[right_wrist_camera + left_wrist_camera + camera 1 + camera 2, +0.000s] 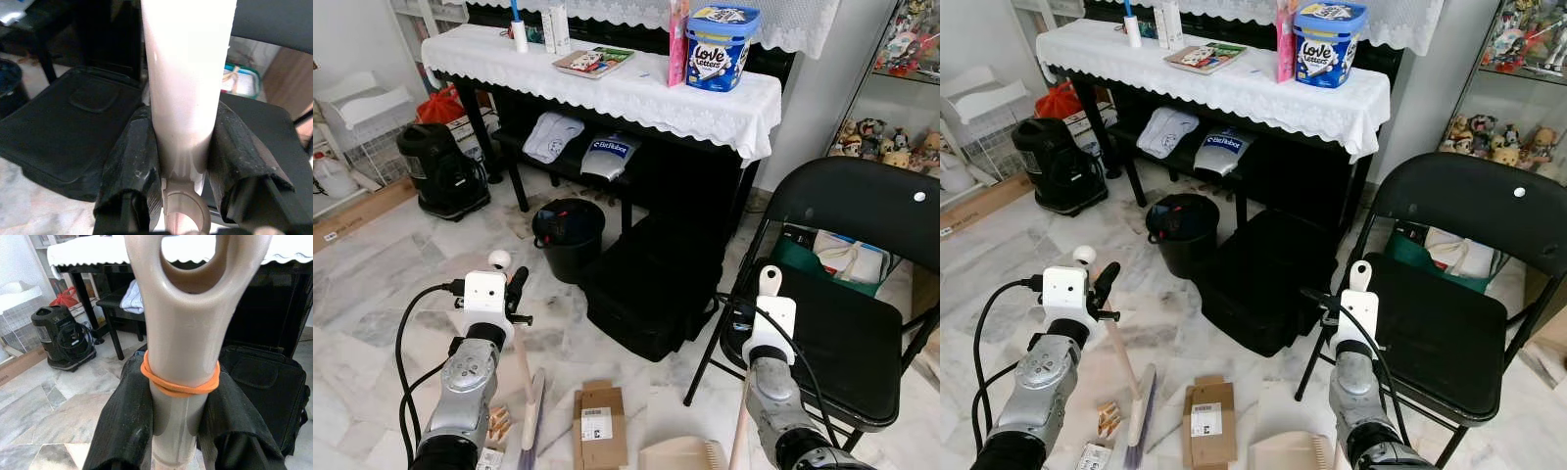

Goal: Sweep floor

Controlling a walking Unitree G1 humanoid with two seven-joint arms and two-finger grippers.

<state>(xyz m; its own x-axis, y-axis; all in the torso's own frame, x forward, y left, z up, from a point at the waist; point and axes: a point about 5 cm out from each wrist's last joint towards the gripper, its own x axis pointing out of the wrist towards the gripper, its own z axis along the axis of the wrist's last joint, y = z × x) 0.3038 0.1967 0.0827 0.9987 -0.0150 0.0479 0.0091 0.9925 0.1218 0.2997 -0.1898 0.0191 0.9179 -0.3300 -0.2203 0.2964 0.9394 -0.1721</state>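
My left gripper (510, 286) is shut on the beige broom handle (521, 362), just below its looped top end, which has an orange rubber band (179, 386) around it. The handle slants down to the broom head (531, 431) on the marble floor. My right gripper (181, 129) is shut on the white dustpan handle (770, 284), which stands upright in front of the chair. The beige dustpan (680, 455) rests on the floor at the bottom edge, between my two arms. A flattened cardboard box (600, 426) and small wrappers (497, 424) lie on the floor by the broom head.
A black bin (568, 235) and a black bag (651, 284) stand ahead under a table with a white cloth (607, 88). A black folding chair (852, 333) is close on the right. A black vacuum (440, 171) sits at the far left.
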